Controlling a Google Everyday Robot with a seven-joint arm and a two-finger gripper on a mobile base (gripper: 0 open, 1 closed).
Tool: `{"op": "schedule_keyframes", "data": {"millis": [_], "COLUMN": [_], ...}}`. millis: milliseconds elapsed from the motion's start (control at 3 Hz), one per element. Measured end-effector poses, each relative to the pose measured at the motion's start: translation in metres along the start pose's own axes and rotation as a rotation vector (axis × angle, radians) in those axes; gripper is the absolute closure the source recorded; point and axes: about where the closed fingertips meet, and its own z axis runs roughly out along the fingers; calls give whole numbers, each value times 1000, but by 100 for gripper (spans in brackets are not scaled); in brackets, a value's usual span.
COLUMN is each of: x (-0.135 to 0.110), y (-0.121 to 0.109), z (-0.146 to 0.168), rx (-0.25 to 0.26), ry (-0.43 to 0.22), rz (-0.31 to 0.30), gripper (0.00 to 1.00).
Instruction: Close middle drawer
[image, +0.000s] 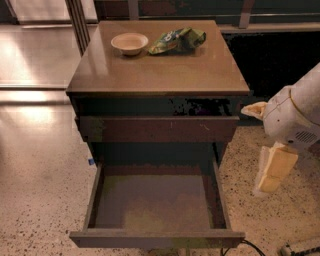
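Camera view looks down on a small brown cabinet (160, 70) from the front, and we find the middle drawer (155, 200) pulled far out toward us. Its bare grey-brown floor is fully exposed and its plain front board lies near the bottom edge of the view. Nothing lies inside it, so we judge that nothing would catch or jam when it slides home.

Above it, the upper drawer front (157, 129) sits almost flush under the cabinet top, leaving a dark gap between the two levels where the open drawer must return. On the top, a pale bowl (129, 43) and a crumpled green snack bag (177, 40) rest near the back edge. They sit well away from the drawers and should play no part in this job.

The gripper (269, 180) hangs at the right of the scene, beside the cabinet and apart from it, over the speckled floor (40, 200). It points downward below the white wrist. It is fully open, and we see nothing in its hold.

We read this placement as a staging pose. The arm stands off to the side, clear of the drawer's travel, and has not yet met the front board. To close the drawer, we judge that it needs to come round in front of that board and press it straight toward the cabinet. An off-centre push risks skewing so wide and shallow a drawer.
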Motion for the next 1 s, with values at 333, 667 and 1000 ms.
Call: {"op": "schedule_keyframes", "data": {"millis": [333, 667, 1000], "x": [8, 8, 9], "y": [15, 15, 19], "z": [48, 48, 69], "rx": [-95, -95, -120], "ry": [-16, -16, -68], "rz": [-12, -12, 1], "gripper": [0, 0, 0]}}
